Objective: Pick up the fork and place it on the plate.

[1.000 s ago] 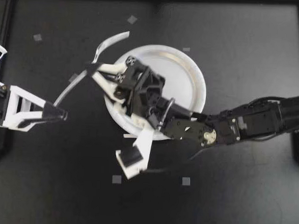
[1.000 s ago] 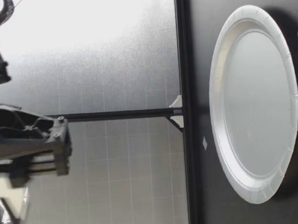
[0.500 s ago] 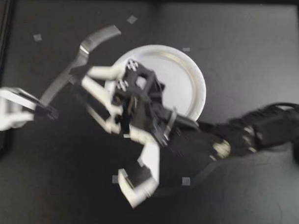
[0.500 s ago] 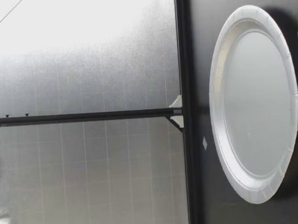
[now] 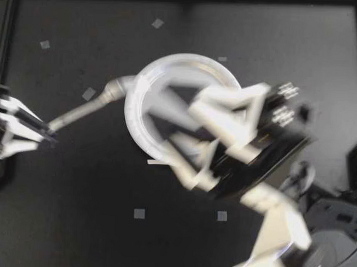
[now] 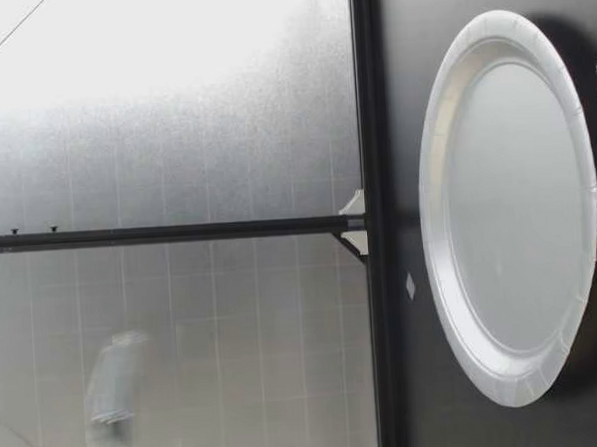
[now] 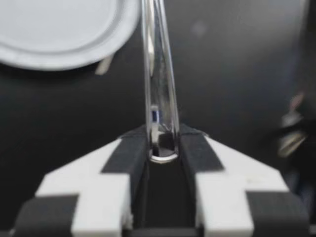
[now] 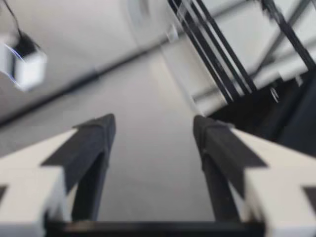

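My left gripper [image 5: 48,132] is clamping the fork [image 5: 85,108] by its handle beside the bare plate [image 5: 130,117] (my right gripper [image 5: 179,132] is gaping wide, empty), placement not yet done.

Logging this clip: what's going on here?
The left jaws are shut on the fork by its handle end, holding it in the air with its head toward the plate. The plate is bare; the fork is not on it yet. The right jaws are open and empty.

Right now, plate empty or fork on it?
Empty. Low view shows the plate bare; the fork is clamped by its handle in my left end effector.
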Robot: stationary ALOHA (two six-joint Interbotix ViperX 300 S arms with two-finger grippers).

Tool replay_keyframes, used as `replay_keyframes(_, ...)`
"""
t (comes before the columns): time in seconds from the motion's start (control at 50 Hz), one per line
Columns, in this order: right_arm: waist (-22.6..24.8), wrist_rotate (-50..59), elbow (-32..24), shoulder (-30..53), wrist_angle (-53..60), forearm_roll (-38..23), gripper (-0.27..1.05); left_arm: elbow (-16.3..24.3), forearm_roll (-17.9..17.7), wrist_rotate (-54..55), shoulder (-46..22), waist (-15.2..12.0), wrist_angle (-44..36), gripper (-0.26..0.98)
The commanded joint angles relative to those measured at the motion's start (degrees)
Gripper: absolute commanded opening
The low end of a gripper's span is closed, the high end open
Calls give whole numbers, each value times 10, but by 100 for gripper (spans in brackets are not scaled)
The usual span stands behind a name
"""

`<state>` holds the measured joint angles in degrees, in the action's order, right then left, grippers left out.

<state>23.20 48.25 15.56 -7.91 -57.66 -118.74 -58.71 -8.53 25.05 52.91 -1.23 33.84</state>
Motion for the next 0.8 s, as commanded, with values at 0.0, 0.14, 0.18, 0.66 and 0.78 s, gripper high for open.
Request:
replay_keyframes(0.0,3,36,13,-31,-27,0,64,-15,3,-17,-30,-1,-9,11)
replay_keyframes(0.14,2,109,59,-61,-37,-4,64,-49,3,-18,-56,-1,-39,11)
replay_keyframes(0.18,0,123,74,-69,-38,-4,64,-60,3,-18,-63,-1,-53,11)
replay_keyframes(0.66,-21,242,142,-60,-79,-5,64,-77,9,-20,-200,-1,-109,11)
replay_keyframes(0.78,-25,273,157,-58,-83,-4,64,-72,39,-18,-214,-1,-115,11)
